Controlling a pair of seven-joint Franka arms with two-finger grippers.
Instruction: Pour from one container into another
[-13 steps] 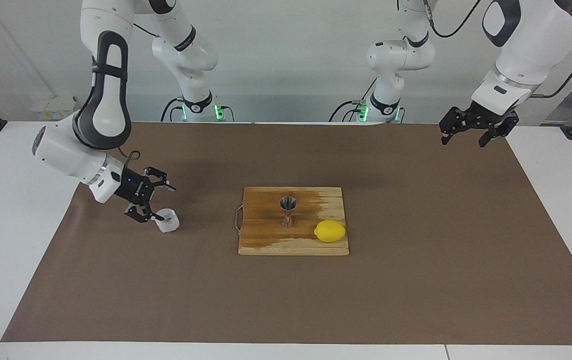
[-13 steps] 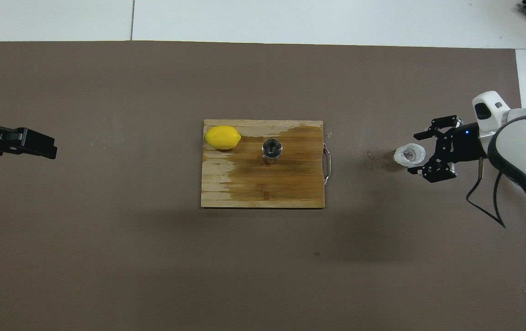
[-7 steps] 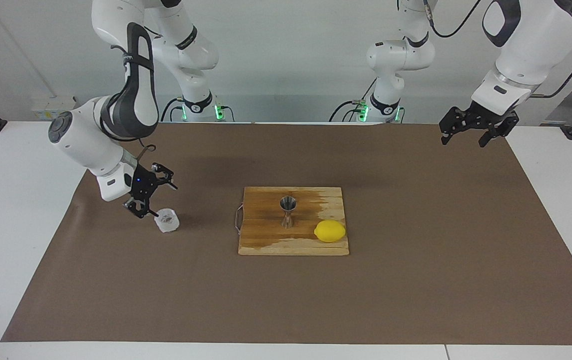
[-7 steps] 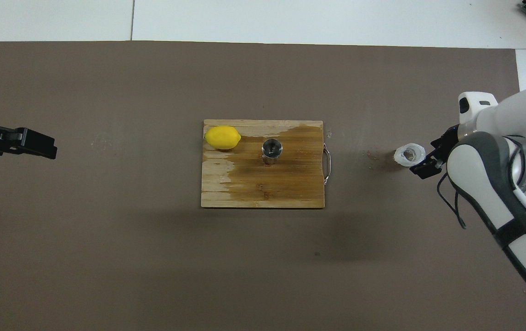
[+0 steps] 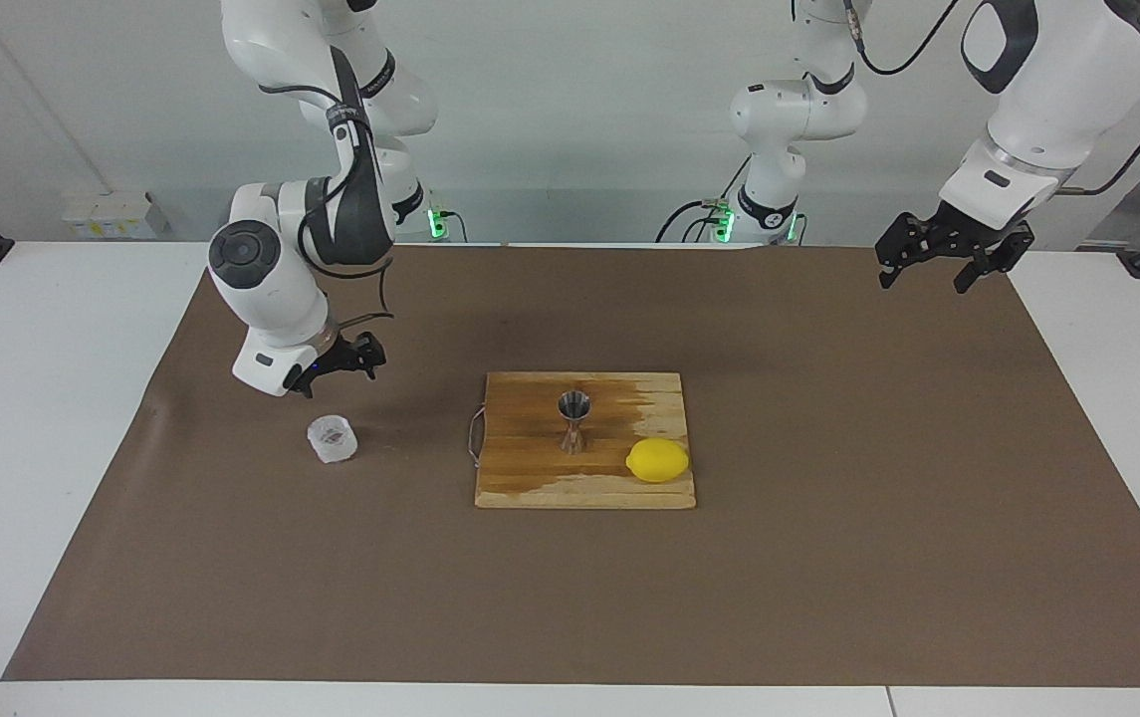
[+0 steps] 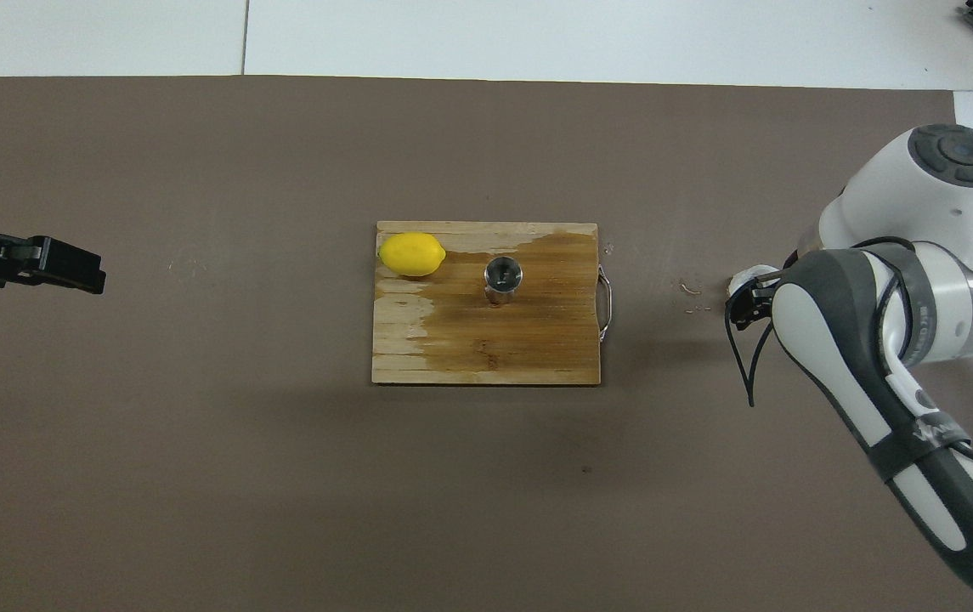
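Observation:
The translucent whitish cup (image 5: 333, 439) stands upright on the brown mat toward the right arm's end of the table. In the overhead view only a sliver of its rim (image 6: 744, 278) shows past the right arm. My right gripper (image 5: 339, 370) is open and empty, raised just above the cup and a little nearer the robots, not touching it. The steel jigger (image 5: 574, 421) stands upright on the wooden board (image 5: 530, 478); it also shows in the overhead view (image 6: 503, 277). My left gripper (image 5: 928, 277) waits open and empty over the mat's edge at the left arm's end.
A yellow lemon (image 5: 658, 460) lies on the board's corner, beside the jigger toward the left arm's end. The board has a wire handle (image 5: 473, 438) on the edge facing the cup. Small drops of water lie on the mat between board and cup.
My right gripper has turned and shifted a little at the same height above the cup, and its arm has swung round. The cup stays standing. The left arm has not moved.

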